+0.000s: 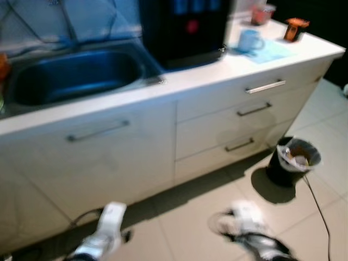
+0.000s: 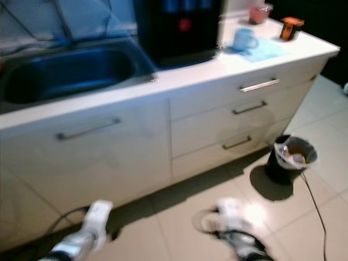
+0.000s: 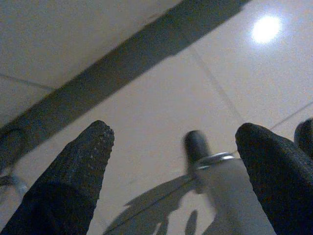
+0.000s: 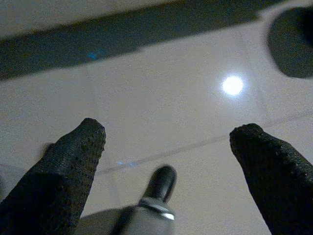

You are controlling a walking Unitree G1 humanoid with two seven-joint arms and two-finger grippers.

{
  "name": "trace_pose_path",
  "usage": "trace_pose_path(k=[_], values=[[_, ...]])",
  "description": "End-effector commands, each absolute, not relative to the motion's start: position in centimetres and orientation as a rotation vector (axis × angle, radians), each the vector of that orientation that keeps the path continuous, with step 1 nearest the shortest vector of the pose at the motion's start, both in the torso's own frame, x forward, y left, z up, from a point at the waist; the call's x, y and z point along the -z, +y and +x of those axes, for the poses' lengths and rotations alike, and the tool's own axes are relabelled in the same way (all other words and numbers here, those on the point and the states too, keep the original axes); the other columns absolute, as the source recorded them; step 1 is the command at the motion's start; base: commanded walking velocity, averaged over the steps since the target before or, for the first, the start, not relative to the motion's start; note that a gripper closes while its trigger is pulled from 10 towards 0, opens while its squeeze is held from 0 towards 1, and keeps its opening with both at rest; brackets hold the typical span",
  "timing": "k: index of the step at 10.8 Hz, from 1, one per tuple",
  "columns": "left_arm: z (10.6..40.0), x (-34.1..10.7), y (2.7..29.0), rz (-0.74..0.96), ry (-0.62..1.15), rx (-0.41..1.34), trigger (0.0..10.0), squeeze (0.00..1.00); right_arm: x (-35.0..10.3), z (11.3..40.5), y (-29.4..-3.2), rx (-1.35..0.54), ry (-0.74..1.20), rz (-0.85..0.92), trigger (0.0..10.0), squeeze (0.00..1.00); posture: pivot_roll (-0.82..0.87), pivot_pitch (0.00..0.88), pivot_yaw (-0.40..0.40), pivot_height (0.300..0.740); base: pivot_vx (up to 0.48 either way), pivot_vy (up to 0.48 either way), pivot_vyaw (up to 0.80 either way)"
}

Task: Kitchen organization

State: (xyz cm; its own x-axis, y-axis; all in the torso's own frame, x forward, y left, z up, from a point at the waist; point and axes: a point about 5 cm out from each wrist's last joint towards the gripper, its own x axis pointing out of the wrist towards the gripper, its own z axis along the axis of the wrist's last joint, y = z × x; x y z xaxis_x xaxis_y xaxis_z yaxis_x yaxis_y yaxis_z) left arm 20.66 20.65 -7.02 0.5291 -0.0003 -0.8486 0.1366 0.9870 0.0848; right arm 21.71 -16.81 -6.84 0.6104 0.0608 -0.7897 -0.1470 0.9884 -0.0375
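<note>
Robot stands facing a white kitchen tabletop (image 1: 185, 81), head views blurred. Both arms hang low near the floor (image 1: 179, 217), nothing held. Left end effector (image 3: 171, 147) has its 2 fingers spread wide apart, empty, pointing at floor tiles by the cabinet kickboard. Right end effector (image 4: 166, 142) is likewise spread apart and empty, over tile.

Things likely to be organized sit on the far right end of the tabletop: a pale blue mug (image 1: 250, 39) on a light blue cloth (image 1: 269, 51), an orange item (image 1: 295, 29) near the corner, a reddish container (image 1: 262, 14) behind the mug. Blur makes those last 2 hard to identify. Sink (image 1: 70, 76) is to the left, a black appliance (image 1: 185, 27) stands between sink and mug. 3 drawers (image 1: 255, 109) sit under the mug area; a black bin (image 1: 291, 160) with a liner stands on the floor to the right.

Key relation: mug and cloth lie up and forward-right of both end effectors, well apart from them. Right arm is nearer. The mug handle seems to face right.
</note>
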Motion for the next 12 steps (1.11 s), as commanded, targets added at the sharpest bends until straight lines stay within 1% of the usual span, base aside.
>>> trace_pose_path(k=[1, 2, 3, 5, 6, 7, 8, 9, 10, 11, 12], values=[[21.0, 6.9, 20.1, 0.153, 1.002, 0.098, 10.0, 0.00, 6.8, 21.6, -18.1, -0.090, 0.910, -0.114, 10.0, 0.00, 0.03, 0.000, 0.043, 0.740, 0.000, 0.442, 0.00], [21.0, 6.9, 20.1, 0.152, 1.003, 0.095, 10.0, 0.00, 6.8, 21.7, -18.1, -0.089, 0.909, -0.113, 10.0, 0.00, 0.03, 0.000, 0.043, 0.740, 0.000, 0.442, 0.00], [21.1, 6.9, 20.2, 0.150, 0.993, 0.082, 10.0, 0.00, 6.7, 21.7, -18.1, -0.088, 0.908, -0.112, 10.0, 0.00, 0.03, 0.000, 0.041, 0.740, 0.000, 0.000, 0.00], [21.2, 6.7, 20.6, 0.143, 0.951, -0.035, 10.0, 0.00, 6.7, 21.7, -18.1, -0.091, 0.908, -0.109, 10.0, 0.00, 0.03, 0.000, 0.039, 0.740, 0.000, 0.000, 0.00], [21.0, 6.9, 20.5, -0.001, 0.934, -0.127, 10.0, 0.00, 6.7, 21.7, -18.1, -0.094, 0.909, -0.111, 10.0, 0.00, 0.03, 0.000, 0.038, 0.740, 0.000, 0.000, 0.00], [21.2, 6.7, 19.8, -0.225, 0.836, -0.150, 10.0, 0.00, 6.7, 21.7, -18.2, -0.096, 0.910, -0.113, 10.0, 0.00, 0.05, 0.000, 0.030, 0.740, 0.000, 0.000, 0.00], [27.8, 2.1, 20.0, -0.265, 0.695, -0.134, 10.0, 0.00, 6.7, 21.7, -18.1, -0.106, 0.917, -0.124, 10.0, 0.00, 0.05, 0.000, 0.027, 0.740, 0.000, 0.000, 0.00], [30.1, 0.1, 19.6, -0.337, 0.640, -0.127, 10.0, 0.00, 6.8, 21.7, -18.1, -0.113, 0.916, -0.129, 10.0, 0.00, 0.05, 0.000, 0.036, 0.740, 0.000, 0.000, 0.00], [31.1, -0.8, 19.1, -0.420, 0.598, -0.128, 10.0, 0.00, 6.8, 21.7, -18.0, -0.110, 0.910, -0.117, 10.0, 0.00, 0.04, 0.000, 0.039, 0.740, 0.000, 0.000, 0.00], [31.5, -1.3, 19.0, -0.450, 0.584, -0.140, 10.0, 0.00, 6.8, 21.6, -18.0, -0.109, 0.909, -0.112, 10.0, 0.00, 0.04, 0.000, 0.039, 0.740, 0.000, 0.000, 0.00], [33.0, -3.0, 18.3, -0.603, 0.500, -0.100, 10.0, 0.00, 6.8, 21.6, -17.9, -0.114, 0.911, -0.113, 10.0, 0.00, 0.05, 0.002, 0.036, 0.740, 0.000, 0.000, 0.00]])
